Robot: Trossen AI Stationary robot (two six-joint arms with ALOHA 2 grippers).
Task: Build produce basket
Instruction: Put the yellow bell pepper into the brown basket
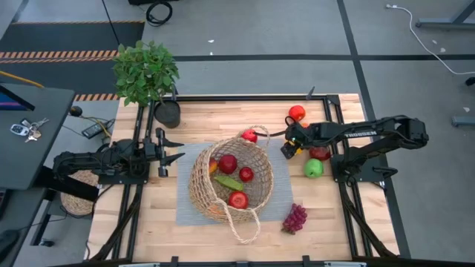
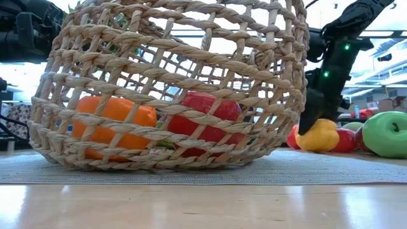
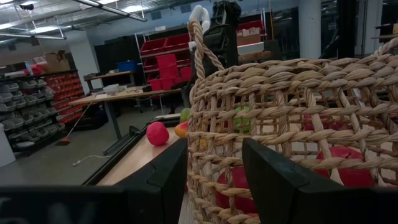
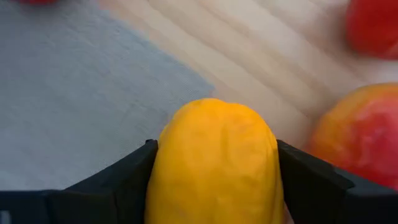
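The woven basket (image 1: 194, 178) stands on a grey mat (image 1: 185, 216) at mid table and holds red apples (image 1: 228, 163), a green cucumber (image 1: 228, 182) and an orange piece (image 2: 114, 117). Right of the basket, my right gripper (image 1: 288, 148) reaches down onto a yellow pepper (image 4: 214, 162), which lies on the wood beside the mat. My left gripper (image 1: 169, 152) waits open at the basket's left, level with its wall (image 3: 298, 106). A green apple (image 1: 314, 167), a red apple (image 1: 320, 153), an orange-red fruit (image 1: 297, 113) and purple grapes (image 1: 295, 218) lie on the table. My right gripper pinches the yellow pepper between its two fingers, one finger (image 4: 124, 171) on each of its rounded sides (image 4: 163, 155). The fingers slant down onto it from the table's right side. The pepper's underside (image 2: 321, 146) rests on the table.
A potted plant (image 1: 146, 70) in a black pot (image 1: 168, 113) stands at the far left corner. A red apple (image 1: 250, 136) sits by the basket's far handle. A red-orange fruit (image 4: 360, 137) lies close beside the pepper. Bare wood shows along the near edge.
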